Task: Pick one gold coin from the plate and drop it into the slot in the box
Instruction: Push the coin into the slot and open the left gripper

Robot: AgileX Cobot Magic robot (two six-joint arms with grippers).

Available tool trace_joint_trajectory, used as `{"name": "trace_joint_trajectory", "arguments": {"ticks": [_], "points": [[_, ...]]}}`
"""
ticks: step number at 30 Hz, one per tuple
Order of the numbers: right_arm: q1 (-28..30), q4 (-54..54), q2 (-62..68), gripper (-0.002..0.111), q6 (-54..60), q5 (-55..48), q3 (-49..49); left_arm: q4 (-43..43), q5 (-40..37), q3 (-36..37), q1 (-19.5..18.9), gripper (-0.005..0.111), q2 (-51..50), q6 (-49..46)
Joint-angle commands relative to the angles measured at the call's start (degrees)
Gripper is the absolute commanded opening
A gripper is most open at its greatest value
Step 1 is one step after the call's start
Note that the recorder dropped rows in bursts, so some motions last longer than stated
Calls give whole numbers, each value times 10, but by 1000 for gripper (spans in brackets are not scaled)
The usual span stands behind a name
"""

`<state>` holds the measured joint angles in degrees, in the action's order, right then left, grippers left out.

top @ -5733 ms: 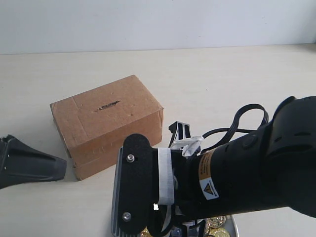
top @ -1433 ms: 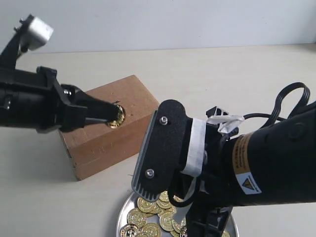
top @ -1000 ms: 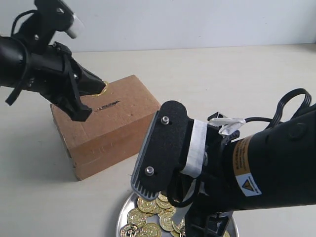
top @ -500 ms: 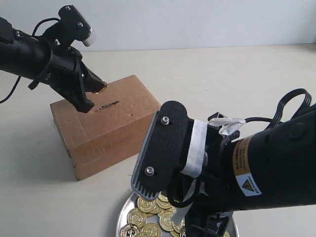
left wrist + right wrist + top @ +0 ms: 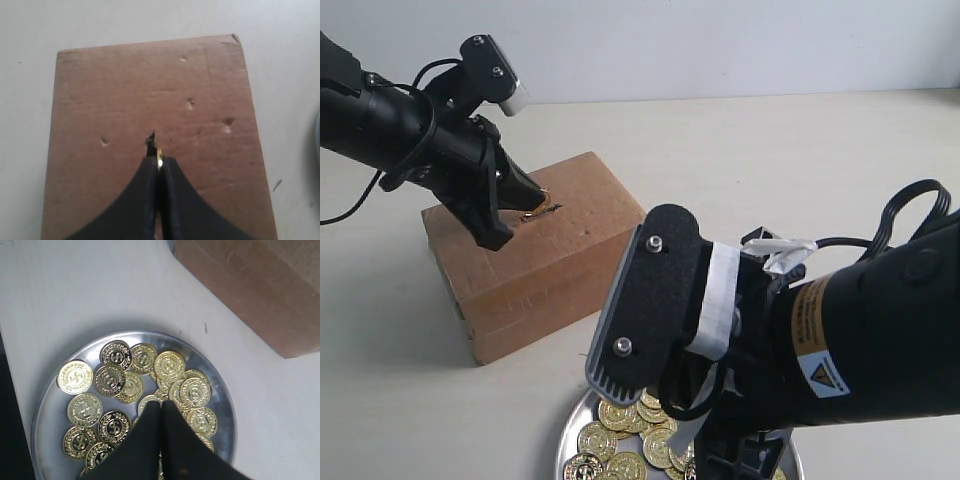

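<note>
1. The gold coin (image 5: pixel 159 157) is pinched edge-on right at the tips of the left gripper (image 5: pixel 159 165). Only a thin gold sliver pokes out past the black fingers.
2. The coin sits on top of the box (image 5: pixel 125 100), just beside the slot (image 5: pixel 150 142). In the left wrist view its edge is right at the near end of that rough little slit, slightly off to one side. It's hard to say whether it's actually in the slit or just resting against the cardboard.
3. The left gripper is clenched tight on the coin, with the jaws basically together and only the coin's thickness between them.
4. From the exterior view the left gripper (image 5: pixel 530 197) angles down onto the top of the box (image 5: pixel 550 265), tips right at the slot (image 5: pixel 546 210).
5. The right gripper (image 5: pixel 161 407) is over the plate (image 5: pixel 46 407), jaws pressed together with nothing visibly held. Its tips are above the other coins (image 5: pixel 110 380) heaped in the plate, and whether they touch them is not clear.
6. The plate (image 5: pixel 567 447) is on the counter (image 5: pixel 770 160), near the box's lower corner but apart from it, and the right arm covers most of it in the exterior view.
</note>
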<state>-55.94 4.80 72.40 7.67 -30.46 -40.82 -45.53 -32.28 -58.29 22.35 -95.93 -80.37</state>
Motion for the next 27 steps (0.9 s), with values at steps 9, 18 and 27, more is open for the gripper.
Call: {"name": "trace_joint_trajectory", "arguments": {"ticks": [9, 18, 27], "points": [[0, -2, -4, 0, -2, 2, -2, -15, 4, -4, -1, 0, -24, -18], [0, -2, -4, 0, -2, 2, -2, -16, 4, -4, -1, 20, -25, -19], [0, -1, -4, 0, -2, 2, -2, -16, 27, -4, -1, 34, 6, -16]]}}
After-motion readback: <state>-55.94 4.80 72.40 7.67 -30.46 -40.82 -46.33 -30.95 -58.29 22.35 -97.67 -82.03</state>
